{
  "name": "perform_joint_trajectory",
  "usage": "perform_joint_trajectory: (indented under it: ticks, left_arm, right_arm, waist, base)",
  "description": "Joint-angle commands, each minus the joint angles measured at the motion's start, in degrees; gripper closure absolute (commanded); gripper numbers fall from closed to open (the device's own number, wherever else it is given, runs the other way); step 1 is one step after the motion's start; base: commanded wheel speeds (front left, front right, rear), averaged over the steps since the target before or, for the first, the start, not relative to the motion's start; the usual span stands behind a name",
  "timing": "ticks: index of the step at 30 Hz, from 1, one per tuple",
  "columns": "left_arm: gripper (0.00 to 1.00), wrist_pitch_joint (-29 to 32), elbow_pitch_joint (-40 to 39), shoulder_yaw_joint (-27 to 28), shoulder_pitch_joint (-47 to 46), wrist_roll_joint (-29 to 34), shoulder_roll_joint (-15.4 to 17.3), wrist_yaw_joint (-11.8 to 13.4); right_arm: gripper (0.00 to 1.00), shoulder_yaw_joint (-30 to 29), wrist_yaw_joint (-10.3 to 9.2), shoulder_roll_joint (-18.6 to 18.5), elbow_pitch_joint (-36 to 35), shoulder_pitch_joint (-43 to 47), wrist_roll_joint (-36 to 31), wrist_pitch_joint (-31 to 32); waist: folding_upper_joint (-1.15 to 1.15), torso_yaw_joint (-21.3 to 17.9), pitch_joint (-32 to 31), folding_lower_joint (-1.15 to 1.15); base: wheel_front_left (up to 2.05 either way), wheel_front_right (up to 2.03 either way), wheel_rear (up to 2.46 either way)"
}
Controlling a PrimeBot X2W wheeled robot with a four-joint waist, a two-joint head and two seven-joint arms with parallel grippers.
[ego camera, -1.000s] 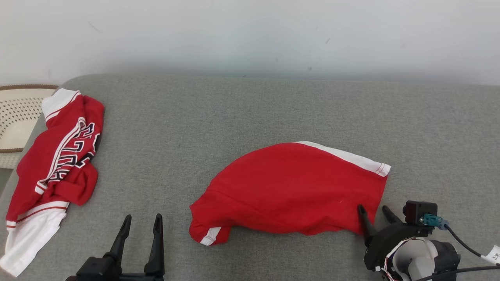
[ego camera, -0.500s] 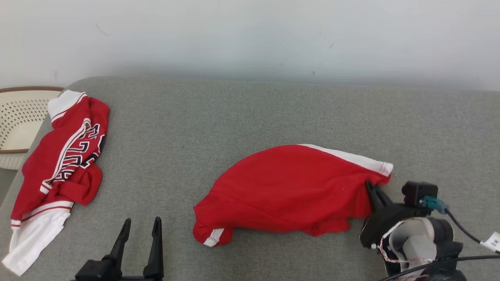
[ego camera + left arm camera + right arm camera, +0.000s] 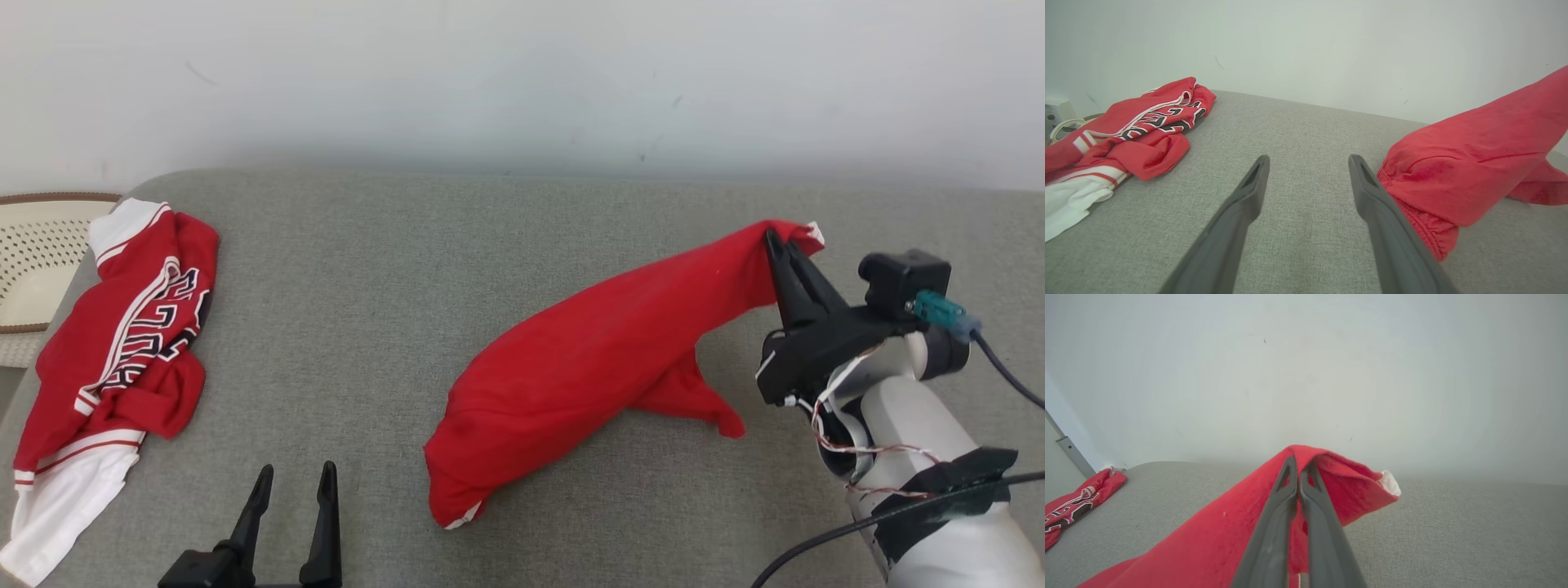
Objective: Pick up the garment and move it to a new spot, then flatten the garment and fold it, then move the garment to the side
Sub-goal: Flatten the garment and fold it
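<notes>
A: Risen since a second ago, the right gripper (image 3: 774,237) has carried a corner of the red garment (image 3: 588,359) up off the grey cushion (image 3: 490,245).
B: Clamped on it?
A: Yes, its fingers are pinched together on the cloth by the white-trimmed edge. From there the garment slopes down to the left, its lower end resting on the cushion about midway across.
B: And the other arm?
A: The left gripper (image 3: 295,475) hovers low at the near edge, fingers spread, holding nothing, near the garment's lower end. Farther left lies a lettered jersey (image 3: 122,327), red and white, with a pale basket (image 3: 33,253) beyond it.
</notes>
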Motion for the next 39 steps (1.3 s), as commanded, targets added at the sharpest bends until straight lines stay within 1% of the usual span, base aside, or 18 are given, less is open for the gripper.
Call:
perform_joint_trajectory:
  ticks: [1,5,11,19,20,22,29,34,39]
  left_arm:
    - [0.00,-0.42,0.34,0.27,0.58,0.17,-0.10,-0.47]
    - [0.00,-0.42,0.46,0.52,0.60,0.31,-0.27,-0.50]
    - [0.00,-0.42,0.32,0.99,1.23,0.46,-0.56,-0.69]
    - [0.00,-0.42,0.17,1.70,1.28,0.79,-0.71,-0.90]
    - [0.00,-0.42,0.19,1.71,1.20,0.81,-0.72,-0.94]
    - [0.00,-0.42,0.13,1.82,1.12,0.86,-0.73,-0.89]
    - [0.00,-0.42,0.11,2.03,1.27,1.03,-0.81,-0.87]
    - [0.00,-0.42,0.14,2.18,1.30,1.12,-0.83,-0.87]
    - [0.00,-0.42,0.35,2.20,1.41,1.22,-0.86,-0.92]
  right_arm:
    - [1.00,0.37,0.03,-0.55,-1.10,-1.03,-0.61,0.97]
    - [1.00,0.34,0.03,-0.72,-3.28,-2.31,-0.96,2.54]
    - [1.00,-0.47,0.03,-0.52,-6.00,-1.62,-1.85,4.04]
    - [1.00,-0.61,0.03,-0.36,-9.49,-0.11,-2.61,5.37]
    - [1.00,-0.51,0.03,-0.04,-10.16,0.27,-1.90,5.65]
    - [1.00,-0.34,0.03,-0.24,-11.78,0.66,-1.36,6.29]
    - [1.00,-1.32,0.03,-1.27,-19.43,3.45,-2.45,8.83]
    - [1.00,-2.01,0.03,-1.24,-25.07,6.38,-2.56,11.43]
    - [1.00,-2.26,0.03,-1.15,-30.46,8.52,-1.29,14.04]
  waist:
    - [0.00,0.29,-0.14,0.00]
    - [0.00,1.03,-0.30,0.00]
    - [0.00,1.85,-0.37,0.00]
    - [0.00,1.06,-0.13,0.00]
    - [0.00,0.92,-0.10,0.00]
    - [0.00,0.60,-0.08,0.00]
    - [0.00,-0.08,-0.10,0.00]
    - [0.00,-0.40,-0.13,0.00]
    - [0.00,-0.71,-0.33,0.00]
  base:
    - [0.00,0.00,0.00]
    - [0.00,0.00,0.00]
    - [0.00,0.00,0.00]
    - [0.00,0.00,0.00]
    - [0.00,0.00,0.00]
    - [0.00,0.00,0.00]
    - [0.00,0.00,0.00]
    - [0.00,0.00,0.00]
    - [0.00,0.00,0.00]
